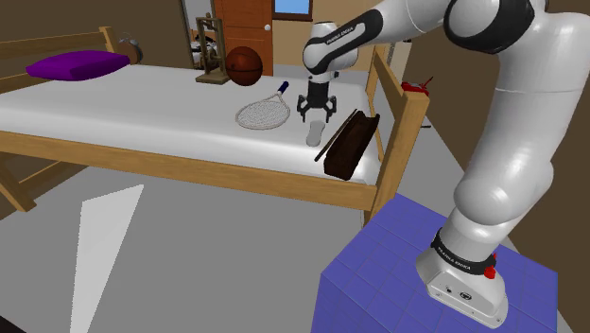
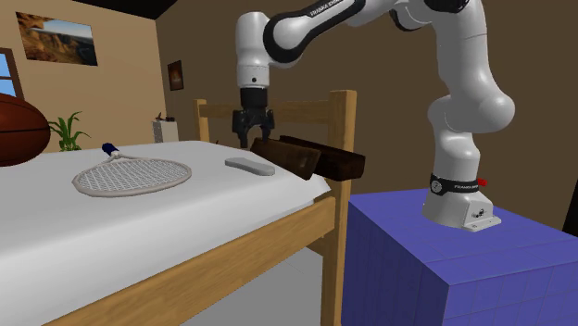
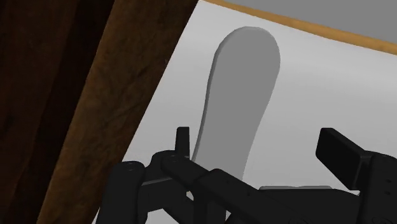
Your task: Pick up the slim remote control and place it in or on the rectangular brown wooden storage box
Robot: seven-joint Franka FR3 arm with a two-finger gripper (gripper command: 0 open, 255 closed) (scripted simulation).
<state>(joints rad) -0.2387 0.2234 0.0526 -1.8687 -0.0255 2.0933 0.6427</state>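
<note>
A slim grey remote point(image 1: 317, 132) lies flat on the white mattress, right beside the long dark brown wooden box point(image 1: 352, 144), which sits at the bed's edge by the footboard. My black gripper point(image 1: 317, 112) hangs open just above the remote, pointing down and holding nothing. In the second exterior view the gripper point(image 2: 252, 130) stands over the remote point(image 2: 250, 166), with the box point(image 2: 310, 156) behind it. In the wrist view the remote point(image 3: 238, 102) runs away from between my spread fingers point(image 3: 183, 137), untouched, and the box point(image 3: 76, 95) lies alongside it.
A tennis racket point(image 1: 265, 112) lies on the mattress near the remote. A basketball point(image 1: 244, 66) rests farther back and a purple pillow point(image 1: 78, 64) at the far end. A wooden bedpost point(image 1: 383, 80) rises beside the box. My blue stand point(image 1: 416, 274) is next to the bed.
</note>
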